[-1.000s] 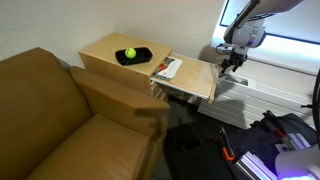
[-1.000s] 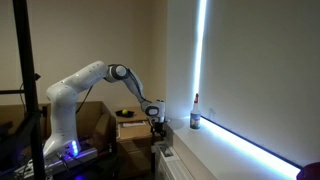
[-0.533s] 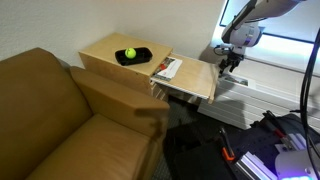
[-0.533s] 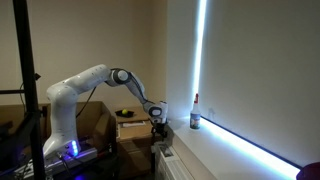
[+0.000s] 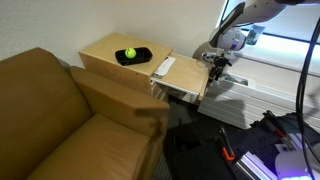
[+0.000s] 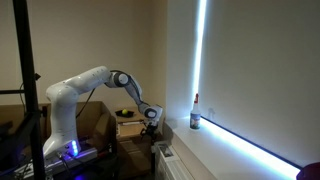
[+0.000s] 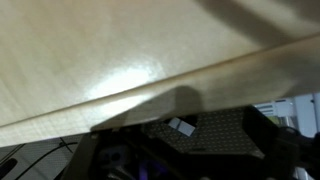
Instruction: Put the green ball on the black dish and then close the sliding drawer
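Observation:
The green ball (image 5: 130,53) rests on the black dish (image 5: 134,57), which lies on top of the small wooden cabinet (image 5: 105,50). The sliding drawer (image 5: 190,78) sticks out of the cabinet's side, partly open, with white papers (image 5: 165,67) inside. My gripper (image 5: 217,68) is at the drawer's outer front panel, open and holding nothing. In an exterior view my gripper (image 6: 150,118) hangs low beside the cabinet. Pale wood (image 7: 120,60) fills the upper part of the wrist view from very close, and my fingers do not show clearly there.
A brown sofa (image 5: 60,120) stands against the cabinet's near side. A bright window ledge (image 5: 270,90) runs behind my arm, and a small bottle (image 6: 195,113) stands on it. Cables and equipment (image 5: 270,140) lie on the floor below.
My gripper has moved toward the cabinet, and the drawer still sticks out as before. The ball and dish have stayed put.

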`<state>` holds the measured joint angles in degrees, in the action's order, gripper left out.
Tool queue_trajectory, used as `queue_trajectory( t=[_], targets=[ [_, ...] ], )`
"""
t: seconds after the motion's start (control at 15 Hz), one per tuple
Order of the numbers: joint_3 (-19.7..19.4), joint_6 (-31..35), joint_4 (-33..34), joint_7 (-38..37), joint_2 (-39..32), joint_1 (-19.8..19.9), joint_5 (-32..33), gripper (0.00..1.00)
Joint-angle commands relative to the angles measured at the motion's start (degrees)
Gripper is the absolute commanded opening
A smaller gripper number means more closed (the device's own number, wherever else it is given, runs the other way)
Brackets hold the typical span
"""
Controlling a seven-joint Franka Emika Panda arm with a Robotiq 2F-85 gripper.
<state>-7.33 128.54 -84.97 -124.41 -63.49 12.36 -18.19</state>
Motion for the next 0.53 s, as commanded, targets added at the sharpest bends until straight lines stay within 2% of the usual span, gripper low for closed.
queue_trajectory(
  t=[0.0, 0.27, 0.47],
  targets=[
    [-0.2, 1.6, -2.3, 6.6, 2.0, -1.6, 1.5, 1.0],
    [1.1, 8.6, -8.9, 16.8, 6.9, -2.0, 0.5, 1.0],
    [1.4, 21.0, -17.2, 22.8, 11.6, -2.5, -1.2, 1.0]
  ],
)
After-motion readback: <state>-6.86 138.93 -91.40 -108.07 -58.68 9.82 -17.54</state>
